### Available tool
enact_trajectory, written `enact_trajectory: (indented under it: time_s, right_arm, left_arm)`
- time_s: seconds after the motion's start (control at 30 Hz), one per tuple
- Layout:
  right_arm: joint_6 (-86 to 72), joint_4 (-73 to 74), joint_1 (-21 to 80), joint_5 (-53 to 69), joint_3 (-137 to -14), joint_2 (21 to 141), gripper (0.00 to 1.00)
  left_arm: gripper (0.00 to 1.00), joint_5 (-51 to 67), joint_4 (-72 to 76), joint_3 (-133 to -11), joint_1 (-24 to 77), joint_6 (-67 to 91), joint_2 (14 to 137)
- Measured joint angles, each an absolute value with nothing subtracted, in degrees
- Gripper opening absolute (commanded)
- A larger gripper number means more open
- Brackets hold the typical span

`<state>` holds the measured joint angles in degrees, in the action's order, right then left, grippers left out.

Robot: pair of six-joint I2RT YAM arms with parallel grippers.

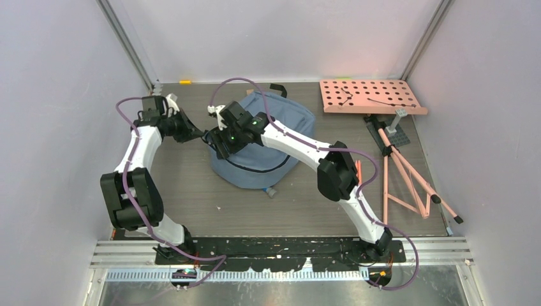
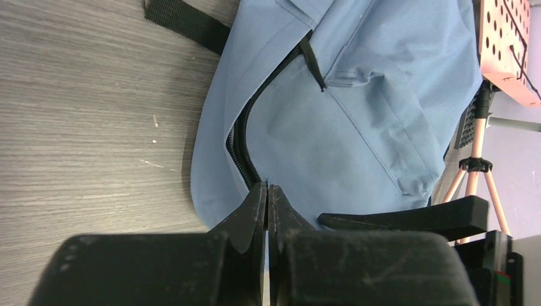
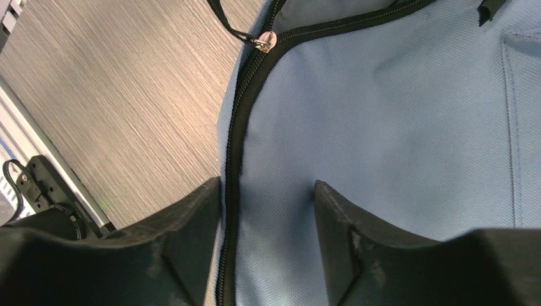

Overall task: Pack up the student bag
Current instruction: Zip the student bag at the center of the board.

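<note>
Zipper of student bag meets tightly clenched left jaws; right jaws gape over its blue fabric.

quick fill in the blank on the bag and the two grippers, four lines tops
1. The left gripper is ___, its tips at the zipper of the student bag.
2. The right gripper is ___, hanging over that zipper.
3. The zipper is ___ in colour.
4. In the top view the pegboard lies on the ___ side of the table.

Missing words: shut; open; black; right
</note>
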<state>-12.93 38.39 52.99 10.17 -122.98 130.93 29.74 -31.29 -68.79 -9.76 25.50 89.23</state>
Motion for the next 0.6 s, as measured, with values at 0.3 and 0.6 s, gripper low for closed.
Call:
enact_trajectory:
  time_s: [0.3,0.6]
  right_arm:
    - [-11.0,39.5,53.0,10.4,-124.1,131.8,0.02]
    - [-7.4,39.7,52.9,11.7,-124.1,131.6,0.00]
  left_arm:
    - [0.00,29.5,-31.4,-71.1,-9.8,26.6,89.3]
    - [0.00,27.9,-31.1,-72.4,-9.6,27.0,91.4]
